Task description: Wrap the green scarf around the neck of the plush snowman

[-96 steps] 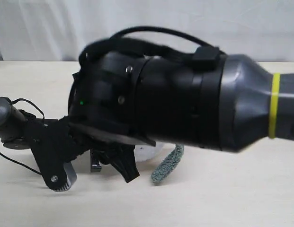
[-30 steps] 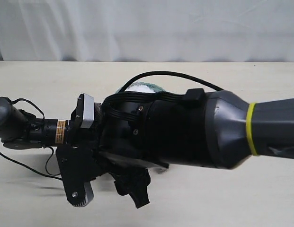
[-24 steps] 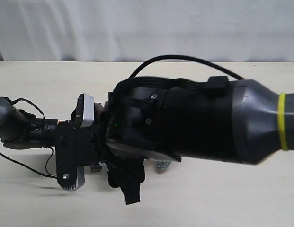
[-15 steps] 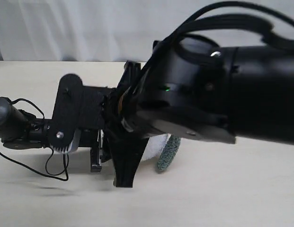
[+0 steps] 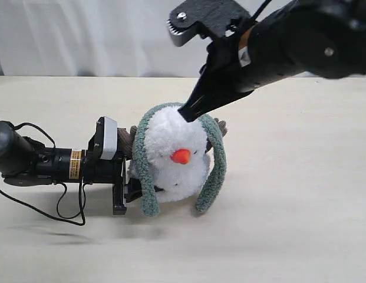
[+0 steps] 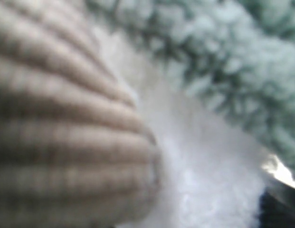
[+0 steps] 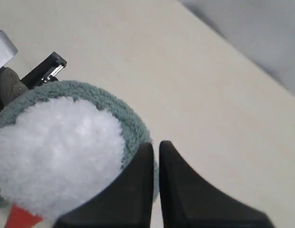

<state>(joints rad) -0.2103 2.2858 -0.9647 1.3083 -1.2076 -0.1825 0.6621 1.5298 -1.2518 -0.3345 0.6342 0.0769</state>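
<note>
The plush snowman (image 5: 171,138) lies on its side, its orange nose (image 5: 181,156) facing the exterior view. The green scarf (image 5: 215,159) arches over it just behind the head, and both ends hang to the table. The neck itself is hidden behind the head ball. My left gripper (image 5: 132,191) is pushed into the body from the left and shut on the plush. Its own view is filled by white fur (image 6: 199,180), scarf (image 6: 233,71) and a brown twig arm (image 6: 57,118). My right gripper (image 5: 188,112) (image 7: 156,145) is shut and empty, its tips at the scarf's top edge (image 7: 133,123) beside the white head (image 7: 57,142).
The beige table (image 5: 300,224) runs to a white curtain (image 5: 82,35) at the back. A black cable (image 5: 65,212) loops on the table under the left arm. The right arm (image 5: 300,41) slants down from the upper right.
The right arm, which blocked the exterior view, has lifted up and to the right, uncovering the snowman. Its jaws have shut. The left arm has stayed still.
</note>
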